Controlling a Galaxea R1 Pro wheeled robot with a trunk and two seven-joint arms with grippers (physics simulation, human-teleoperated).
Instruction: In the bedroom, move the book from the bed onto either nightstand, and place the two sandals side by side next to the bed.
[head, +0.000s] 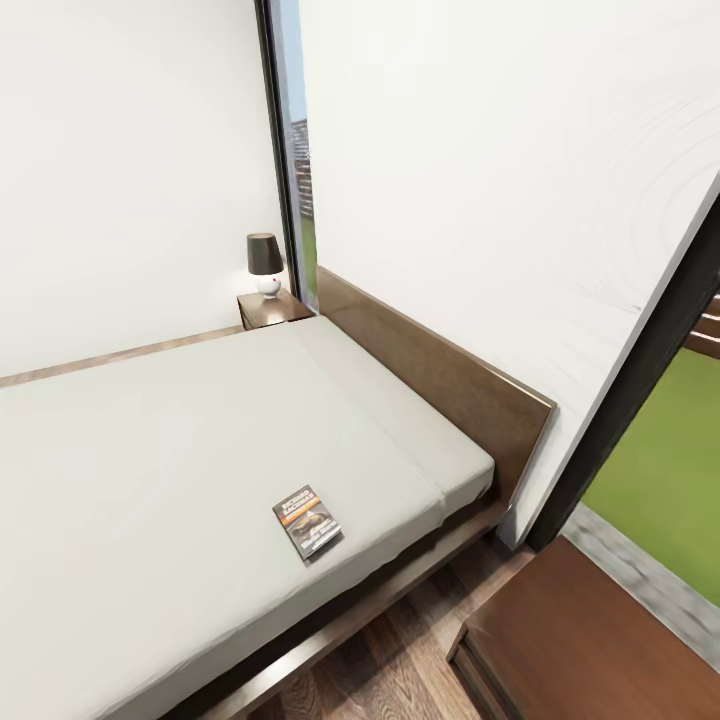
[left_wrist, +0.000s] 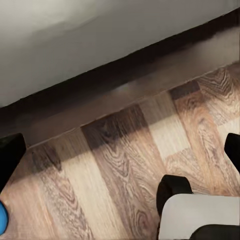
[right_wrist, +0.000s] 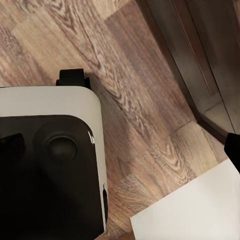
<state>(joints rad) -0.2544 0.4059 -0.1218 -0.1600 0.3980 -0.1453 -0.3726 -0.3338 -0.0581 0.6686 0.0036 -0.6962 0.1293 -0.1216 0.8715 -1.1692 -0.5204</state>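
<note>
Bed is seen filling the lower left and centre of the head view, its grey mattress soft and yielding, its dark headboard running from centre toward the right. The near nightstand is found at the lower right corner, the far nightstand above centre, left, carrying a lamp. The book is laid flat on the mattress near its lower edge, just below frame centre, long axis slanted from upper left to lower right. It is judged thin, light and fairly stiff, best pinched across a long edge, the mattress giving under the fingers. A blue sliver, perhaps a sandal, is glimpsed at the left wrist view's lower left. Whether either gripper is spread or closed cannot be told.
</note>
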